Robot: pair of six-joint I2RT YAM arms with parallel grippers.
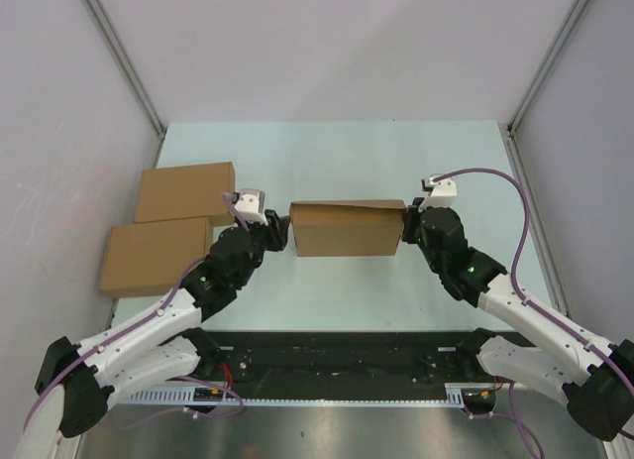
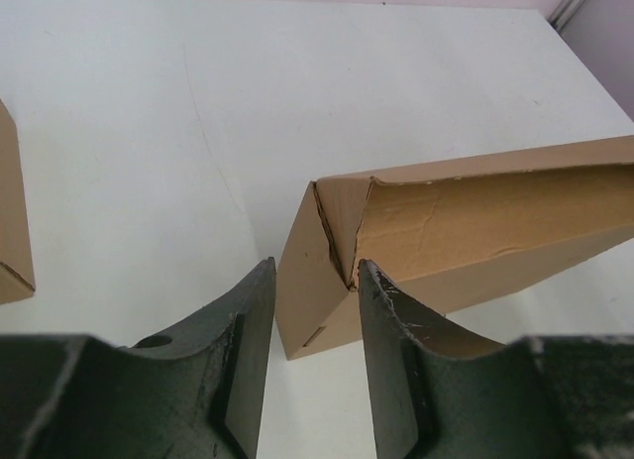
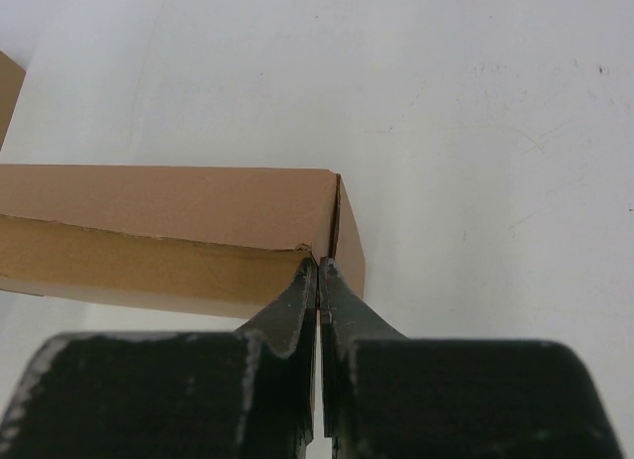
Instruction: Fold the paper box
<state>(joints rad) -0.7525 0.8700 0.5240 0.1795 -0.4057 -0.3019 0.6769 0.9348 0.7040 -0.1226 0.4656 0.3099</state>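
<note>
Brown cardboard paper box [image 1: 347, 236] at counter [image 1: 327, 152] centre, left jaws released astride its left corner (flap loose), right jaws clenched at its right corner.

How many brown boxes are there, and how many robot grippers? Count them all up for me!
Brown box being folded: 1
Finished brown boxes: 2
Grippers, the left gripper and the right gripper: 2
Total: 5
</note>
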